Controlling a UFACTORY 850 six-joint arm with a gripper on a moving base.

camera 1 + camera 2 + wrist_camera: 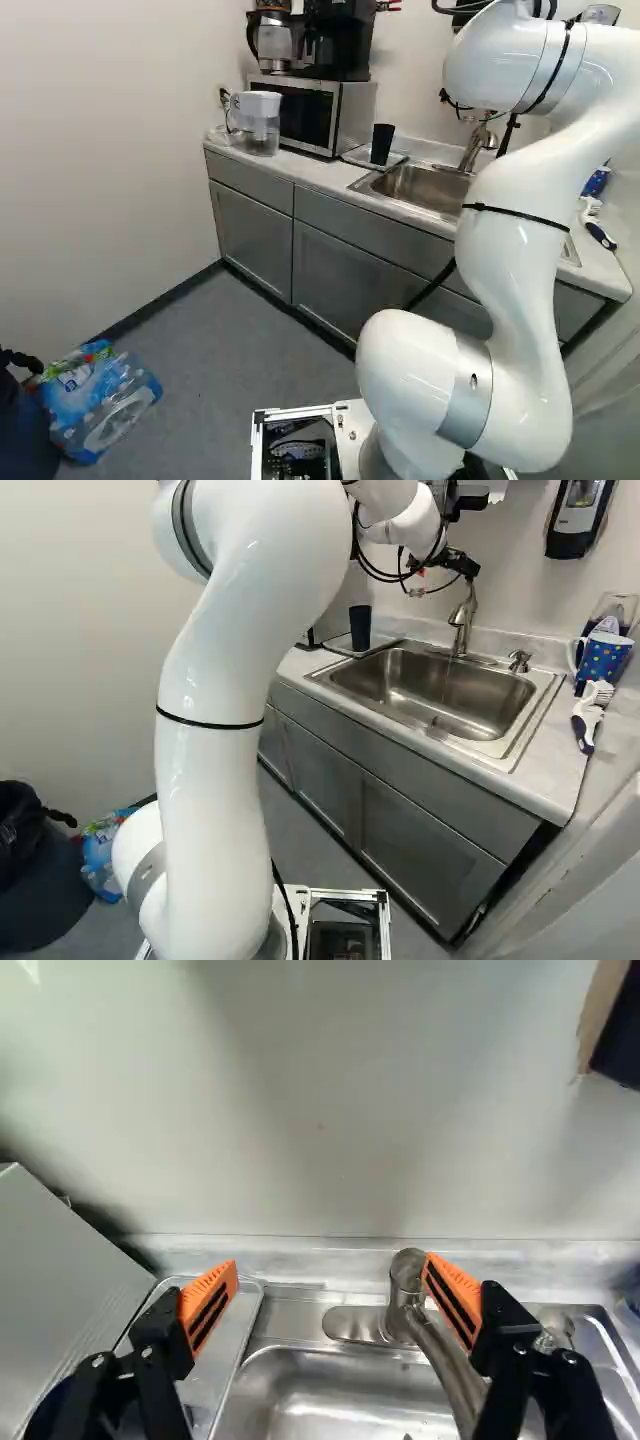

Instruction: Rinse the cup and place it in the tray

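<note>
My gripper [436,575] is raised near the wall, close to the faucet [463,615]. In the wrist view the gripper [330,1285] stands open, its orange pads far apart and nothing held. The faucet [407,1295] shows beyond and below the finger on the sink's side. A black cup [382,143] stands on the tray [399,159], left of the sink [425,188]. Seen from the wrist, the tray [222,1345] lies below the other finger, which covers part of it; whether the dark shape behind that finger is the cup, I cannot tell.
Beside the tray is a microwave [309,112], with a water pitcher [258,124] at its other side. Right of the sink stand a soap pump [520,660] and a blue dotted mug [603,660], with a brush [588,717] nearby. A dispenser [580,518] hangs above.
</note>
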